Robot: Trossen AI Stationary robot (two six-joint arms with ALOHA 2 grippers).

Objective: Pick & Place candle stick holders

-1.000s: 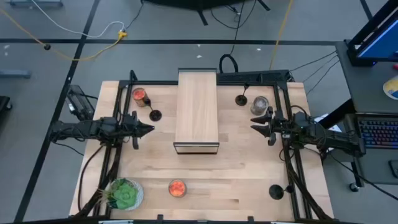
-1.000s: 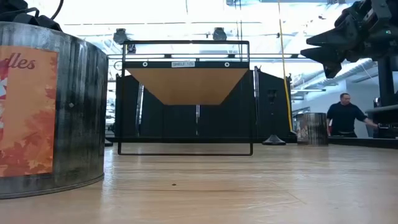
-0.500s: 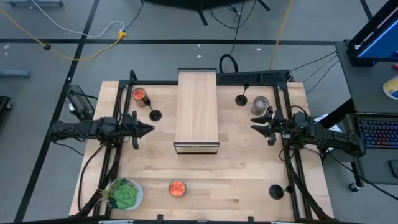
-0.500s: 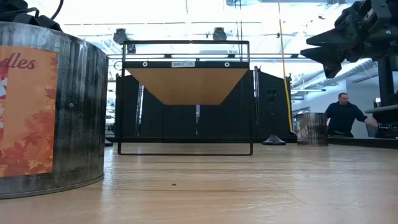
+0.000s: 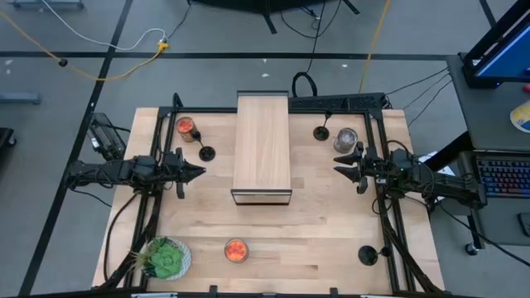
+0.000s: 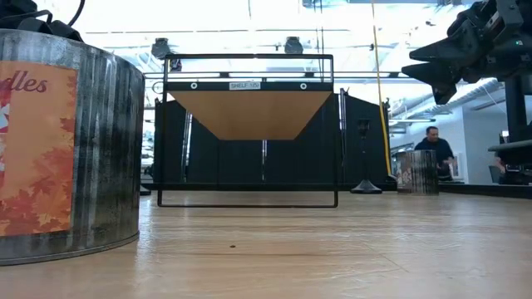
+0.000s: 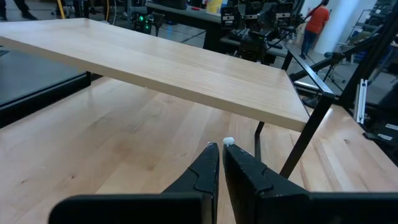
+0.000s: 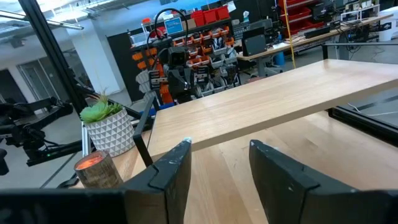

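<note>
— Where do the two arms stand over the table [image 5: 331,223]?

— The left gripper [image 5: 197,171] hangs at the left side, its fingers [image 7: 205,171] pressed together with only a sliver between them, holding nothing. The right gripper [image 5: 340,166] hangs at the right side, fingers [image 8: 177,165] spread apart, also empty. Both point inward at the wooden shelf [image 5: 262,145] standing in the middle.

— And the candle stick holders?

— All three black holders sit on the tabletop, untouched. One holder [image 5: 206,153] stands just ahead of the left gripper, beside a red-filled jar [image 5: 186,127]. A second holder [image 5: 321,132] stands at the far side, right of the shelf and next to the silvery-grey jar [image 5: 345,139]. The third holder [image 5: 367,255] is near the table's front right corner.

— Anything else on the table?

— A green plant in a white pot [image 5: 166,258] at the front left, and another red-filled jar [image 5: 236,250] beside it. From table height, a metal tin with an orange label [image 6: 58,149] fills the left foreground, and a person [image 6: 435,149] shows in the room beyond.
</note>
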